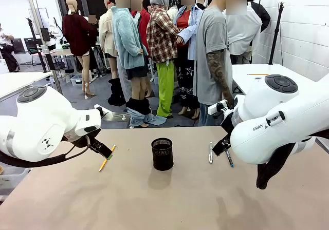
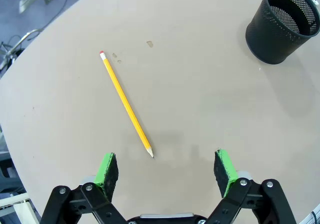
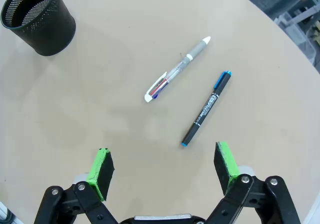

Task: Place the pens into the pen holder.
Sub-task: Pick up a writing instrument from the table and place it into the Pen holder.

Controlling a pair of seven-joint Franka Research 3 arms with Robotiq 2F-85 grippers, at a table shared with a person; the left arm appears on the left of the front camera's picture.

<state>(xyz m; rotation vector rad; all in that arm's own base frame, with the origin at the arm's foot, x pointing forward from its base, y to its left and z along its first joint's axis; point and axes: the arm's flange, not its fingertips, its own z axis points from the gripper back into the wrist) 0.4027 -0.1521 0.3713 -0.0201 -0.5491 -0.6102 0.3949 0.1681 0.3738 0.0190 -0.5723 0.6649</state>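
Note:
The black mesh pen holder (image 1: 162, 154) stands upright in the middle of the tan table, with nothing visible inside it. A yellow pencil (image 1: 107, 158) lies to its left. A white pen (image 1: 211, 152) and a dark blue pen (image 1: 229, 158) lie to its right. My left gripper (image 1: 105, 151) hovers open just over the pencil. In the left wrist view the pencil (image 2: 126, 105) lies ahead of the left gripper (image 2: 167, 169), and the pen holder (image 2: 284, 24) is at the top right. My right gripper (image 1: 220, 148) hangs open above the white pen (image 3: 177, 70) and the dark blue pen (image 3: 206, 108). The right gripper (image 3: 165, 169) holds nothing, and the pen holder (image 3: 37, 19) is at the top left.
A person in a grey T-shirt (image 1: 213, 50) stands at the table's far edge, hands off the table. The tan table (image 1: 154, 204) has free room in front of the holder. A white table (image 1: 257, 76) stands behind on the right.

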